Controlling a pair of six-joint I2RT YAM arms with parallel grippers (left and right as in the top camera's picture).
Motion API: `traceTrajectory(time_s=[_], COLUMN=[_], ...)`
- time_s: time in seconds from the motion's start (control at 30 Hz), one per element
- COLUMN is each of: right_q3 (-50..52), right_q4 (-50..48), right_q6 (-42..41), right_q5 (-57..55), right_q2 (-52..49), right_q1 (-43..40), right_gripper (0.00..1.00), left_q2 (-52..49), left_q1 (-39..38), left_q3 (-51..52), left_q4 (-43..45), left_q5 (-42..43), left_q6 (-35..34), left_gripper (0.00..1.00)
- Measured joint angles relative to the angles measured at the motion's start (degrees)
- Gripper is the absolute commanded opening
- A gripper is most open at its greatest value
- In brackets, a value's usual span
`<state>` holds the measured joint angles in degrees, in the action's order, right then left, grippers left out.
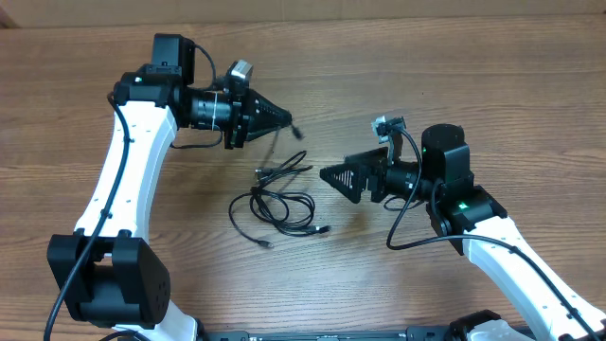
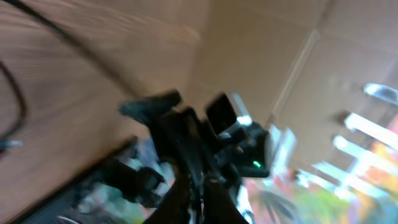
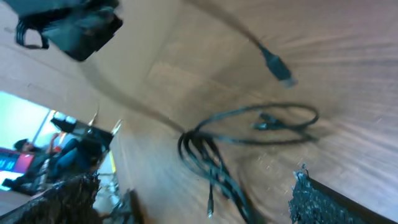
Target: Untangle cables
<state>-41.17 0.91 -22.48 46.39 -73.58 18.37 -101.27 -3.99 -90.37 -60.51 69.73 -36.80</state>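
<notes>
Wood-grain brown desk (image 1: pixel 473 66) carries the tangled cables (image 1: pixel 279 204) near its middle, my right pincer (image 1: pixel 327 174) spread apart beside them, though of my left pincer (image 1: pixel 287 116) I cannot tell.

Cables (image 1: pixel 270 201) lie on the table (image 1: pixel 426 57) beside right end effector (image 1: pixel 327 174), seemingly reaching left end effector (image 1: pixel 287 116).

Wood-grain table (image 1: pixel 492 85), pale beige wall panel (image 2: pixel 249 37) beside it, blurred bright coloured background (image 2: pixel 348 162) beyond.
</notes>
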Motion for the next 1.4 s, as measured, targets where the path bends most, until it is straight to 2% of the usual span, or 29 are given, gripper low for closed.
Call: traceTrajectory(time_s=[0.03, 0.07, 0.27, 0.47, 0.63, 0.77, 0.9, 1.03, 1.27, 1.4], right_q3=[0.0, 0.0, 0.0, 0.0, 0.0, 0.0, 0.0, 0.0, 0.02, 0.0], right_q4=[0.83, 1.38, 1.49, 2.71, 5.86, 6.45, 6.45, 6.64, 6.67, 7.67], right_q6=[0.02, 0.0, 0.0, 0.02, 0.04, 0.02, 0.02, 0.04, 0.04, 0.04], right_q5=[0.44, 0.83, 1.42, 1.4, 1.27, 0.92, -0.74, -2.08, -4.81, -5.84], right_q2=[0.0, 0.0, 0.0, 0.0, 0.0, 0.0, 0.0, 0.02, 0.0, 0.0], right_q1=[0.0, 0.0, 0.0, 0.0, 0.0, 0.0, 0.0, 0.0, 0.0, 0.0], right_gripper=[1.0, 1.0, 1.0, 1.0, 1.0, 1.0, 1.0, 1.0, 1.0, 1.0], left_q2=[0.0, 0.0, 0.0, 0.0, 0.0, 0.0, 0.0, 0.0, 0.0, 0.0], left_q1=[0.0, -0.04, -0.15, -0.15, -0.15, -0.59, -2.78, -6.45, -14.23, -17.42], left_q3=[0.0, 0.0, 0.0, -0.02, -0.04, -0.04, -0.04, -0.04, -0.04, -0.04], left_q4=[-0.02, -0.11, -0.2, -5.64, -13.14, -16.48, -17.81, -17.94, -16.59, -15.91], left_q5=[-2.19, -4.17, -13.0, -29.75, -39.91, -45.31, -48.54, -50.4, -60.94, -63.32], left_q6=[-0.72, -1.03, -2.27, -2.12, 4.02, 11.02, 14.99, 14.91, 12.28, 12.04], left_gripper=[0.99, 1.0, 1.0, 0.99, 1.0, 1.0, 1.0, 1.0, 0.99, 1.0])
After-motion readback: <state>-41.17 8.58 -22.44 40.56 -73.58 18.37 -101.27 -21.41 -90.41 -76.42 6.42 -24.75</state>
